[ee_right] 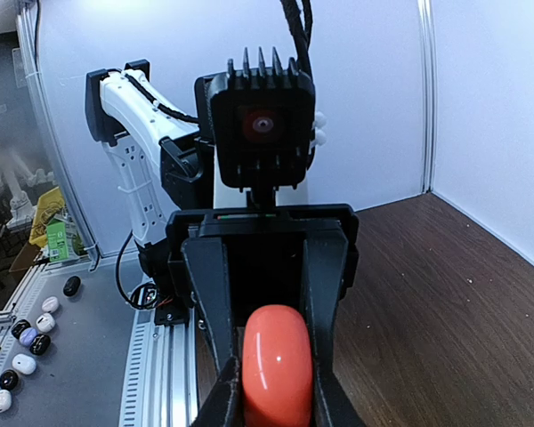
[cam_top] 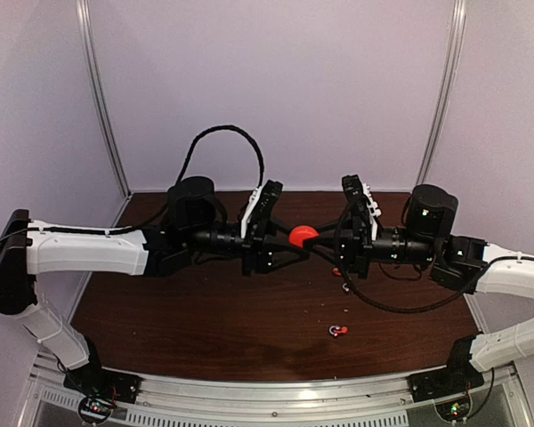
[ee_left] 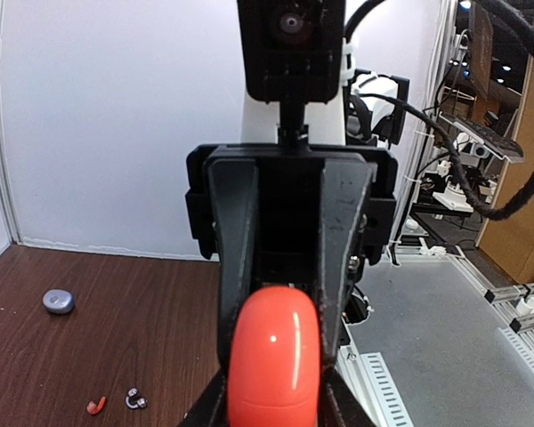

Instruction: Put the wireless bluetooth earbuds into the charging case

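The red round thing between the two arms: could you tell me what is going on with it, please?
Both arms meet above the middle of the table. The left gripper and the right gripper each appear closed on the same red round case, holding it in the air between them. No earbud is in yet: a red earbud and a silvery earbud lie loose on the wood, and a grey round case lies farther off.

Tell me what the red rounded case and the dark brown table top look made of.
The red rounded case: most likely smooth moulded plastic, glossy; a small sharp highlight sits on its even curve. The dark brown table top: wood or wood-look laminate, the frames cannot settle which; streaky grain lines, soft low sheen.
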Robot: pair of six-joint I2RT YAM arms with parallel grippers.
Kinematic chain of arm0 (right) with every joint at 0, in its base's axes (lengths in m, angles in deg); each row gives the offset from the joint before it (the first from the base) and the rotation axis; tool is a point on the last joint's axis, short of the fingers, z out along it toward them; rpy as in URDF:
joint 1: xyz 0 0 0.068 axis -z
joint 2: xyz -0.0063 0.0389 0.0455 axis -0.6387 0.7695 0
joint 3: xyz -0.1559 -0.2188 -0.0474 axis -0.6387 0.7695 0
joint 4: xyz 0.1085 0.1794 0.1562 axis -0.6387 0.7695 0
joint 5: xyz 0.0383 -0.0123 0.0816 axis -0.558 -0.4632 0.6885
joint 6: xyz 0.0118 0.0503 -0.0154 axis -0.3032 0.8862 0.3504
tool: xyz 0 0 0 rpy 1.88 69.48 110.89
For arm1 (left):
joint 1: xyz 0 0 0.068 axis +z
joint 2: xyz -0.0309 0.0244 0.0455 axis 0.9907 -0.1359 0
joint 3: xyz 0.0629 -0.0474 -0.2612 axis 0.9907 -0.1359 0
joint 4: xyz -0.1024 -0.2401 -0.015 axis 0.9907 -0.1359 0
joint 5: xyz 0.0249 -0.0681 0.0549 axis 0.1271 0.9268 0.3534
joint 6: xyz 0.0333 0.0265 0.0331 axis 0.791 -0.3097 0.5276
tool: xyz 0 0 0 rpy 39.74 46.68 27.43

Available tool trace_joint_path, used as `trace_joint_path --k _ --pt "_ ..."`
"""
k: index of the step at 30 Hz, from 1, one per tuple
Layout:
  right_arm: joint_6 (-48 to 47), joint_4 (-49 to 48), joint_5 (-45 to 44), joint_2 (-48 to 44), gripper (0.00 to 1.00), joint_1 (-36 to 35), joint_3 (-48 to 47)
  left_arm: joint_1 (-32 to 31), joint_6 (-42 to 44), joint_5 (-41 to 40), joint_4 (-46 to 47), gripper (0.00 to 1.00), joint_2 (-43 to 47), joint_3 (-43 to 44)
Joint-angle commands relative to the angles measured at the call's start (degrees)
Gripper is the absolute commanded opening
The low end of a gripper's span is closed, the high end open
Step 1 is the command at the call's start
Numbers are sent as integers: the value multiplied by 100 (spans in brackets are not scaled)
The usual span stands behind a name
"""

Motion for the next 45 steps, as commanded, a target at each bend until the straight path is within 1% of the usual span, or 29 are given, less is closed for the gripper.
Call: trace_joint_path --k 1,6,11,15,16,20,22,23,31,38,45 --pt "119 -320 -145 -77 16 19 123 -53 -104 78 412 31 -98 -17" --pt "121 -339 -161 -104 16 24 128 -54 -95 90 422 26 -123 -17" --pt "105 -343 -117 -158 16 15 143 -53 72 125 368 19 -72 -75" --pt "140 -433 76 -158 18 19 201 -54 244 124 235 14 29 -131" --pt "151 -465 137 -158 22 19 219 -53 287 125 196 12 45 -139" --pt "122 -493 193 -187 46 19 275 -57 402 156 168 8 154 -253" --pt "97 -474 161 -185 54 19 265 -56 423 178 227 7 217 -340" --pt "95 -479 145 -172 55 19 261 -55 441 171 243 7 233 -375" --pt "120 -491 103 63 58 19 187 -99 444 191 494 6 278 -500" --pt "91 -103 -443 77 58 27 8 -125 544 254 700 6 419 -727" --pt "216 -199 -511 42 58 78 -17 -143 710 239 624 6 468 -808"
